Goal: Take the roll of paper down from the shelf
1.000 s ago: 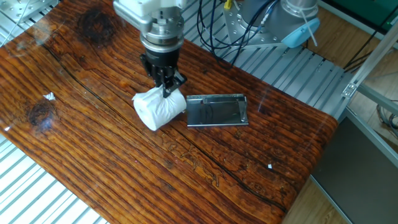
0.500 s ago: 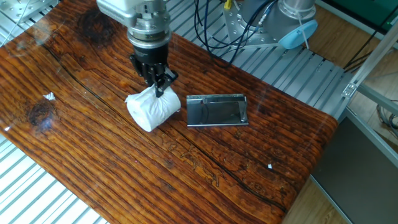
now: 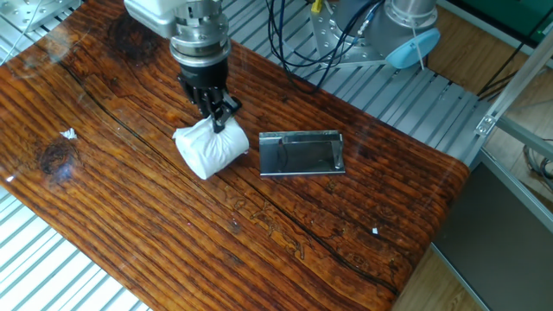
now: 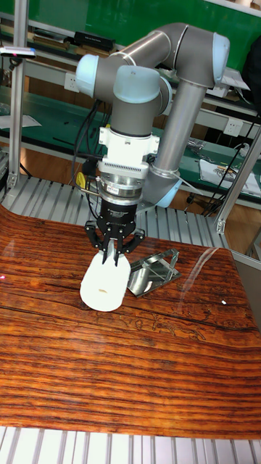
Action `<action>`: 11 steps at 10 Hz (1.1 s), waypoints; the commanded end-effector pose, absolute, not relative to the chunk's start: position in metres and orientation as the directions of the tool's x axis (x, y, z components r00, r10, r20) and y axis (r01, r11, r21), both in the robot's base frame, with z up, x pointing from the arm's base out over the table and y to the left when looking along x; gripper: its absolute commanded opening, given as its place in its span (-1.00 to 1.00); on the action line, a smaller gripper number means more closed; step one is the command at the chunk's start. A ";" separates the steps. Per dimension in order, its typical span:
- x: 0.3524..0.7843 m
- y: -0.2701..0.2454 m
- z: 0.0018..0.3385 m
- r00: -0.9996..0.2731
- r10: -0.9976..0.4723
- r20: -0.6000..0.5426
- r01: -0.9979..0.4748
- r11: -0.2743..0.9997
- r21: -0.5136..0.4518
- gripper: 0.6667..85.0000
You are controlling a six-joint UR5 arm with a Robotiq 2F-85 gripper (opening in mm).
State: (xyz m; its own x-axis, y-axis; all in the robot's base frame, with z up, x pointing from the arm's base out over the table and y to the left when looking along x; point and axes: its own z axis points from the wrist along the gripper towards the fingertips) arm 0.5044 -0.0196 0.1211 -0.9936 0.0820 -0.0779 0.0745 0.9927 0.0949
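The roll of paper (image 3: 210, 149) is a white, crumpled cylinder lying on the wooden tabletop, just left of the shelf (image 3: 302, 154). The shelf is a small shiny grey metal plate with nothing on it. My gripper (image 3: 218, 119) comes down from above and is shut on the roll's upper edge. In the tall fixed view the roll (image 4: 105, 283) shows a closed white end towards the camera, with the gripper (image 4: 114, 259) pinching its top and the shelf (image 4: 154, 273) tilted beside it on the right.
The wooden tabletop (image 3: 173, 233) ends at a metal grating on the left and front. Black cables (image 3: 298, 43) and the arm's base (image 3: 406, 26) stand behind the table. A small white speck (image 3: 69, 134) lies at the left.
The gripper has carried the roll leftwards, away from the shelf, opening a wider gap between roll and plate. The shelf has not moved.
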 end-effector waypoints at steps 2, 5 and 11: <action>0.504 -0.035 0.121 -0.994 -0.041 -0.098 -0.046 0.998 0.047 -0.99; 0.501 -0.009 0.121 -0.997 0.018 -0.079 0.006 0.989 0.147 -0.99; 0.512 -0.023 0.115 -0.983 -0.129 -0.128 -0.137 0.989 0.056 -0.99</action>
State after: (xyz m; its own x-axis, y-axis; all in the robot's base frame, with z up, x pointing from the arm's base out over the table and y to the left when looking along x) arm 0.5077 -0.0211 0.1150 -0.9899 -0.0881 -0.1109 -0.0963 0.9929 0.0703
